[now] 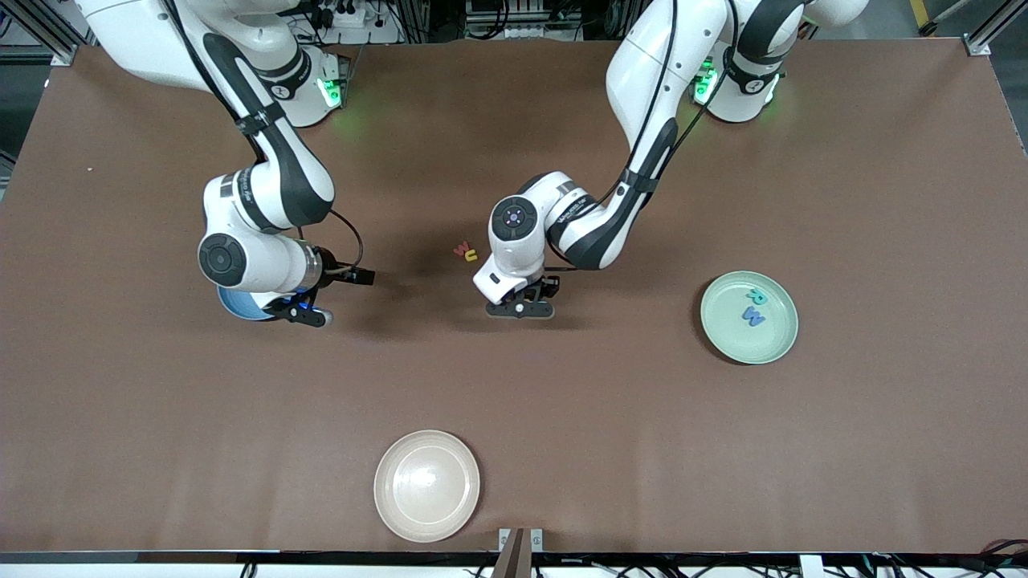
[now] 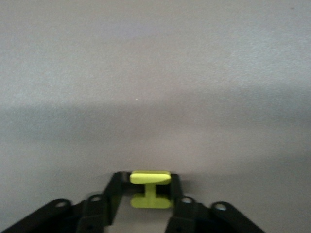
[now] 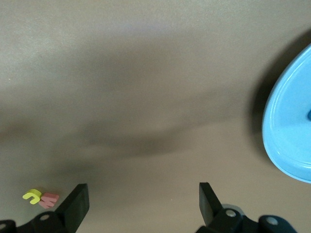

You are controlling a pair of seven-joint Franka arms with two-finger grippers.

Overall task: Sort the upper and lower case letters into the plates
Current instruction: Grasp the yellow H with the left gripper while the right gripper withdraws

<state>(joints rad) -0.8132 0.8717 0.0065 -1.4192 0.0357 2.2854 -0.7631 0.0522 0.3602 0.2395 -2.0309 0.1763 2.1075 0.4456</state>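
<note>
Even overhead light, soft arm shadows on the table point(image 1: 723, 449); both wrist views look blurred

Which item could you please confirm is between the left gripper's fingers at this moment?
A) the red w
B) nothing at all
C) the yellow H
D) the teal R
C: the left wrist view shows the left gripper with its fingers closed against the sides of the yellow H, while the red w lies on the table and the teal R lies in the mint green plate.
</note>
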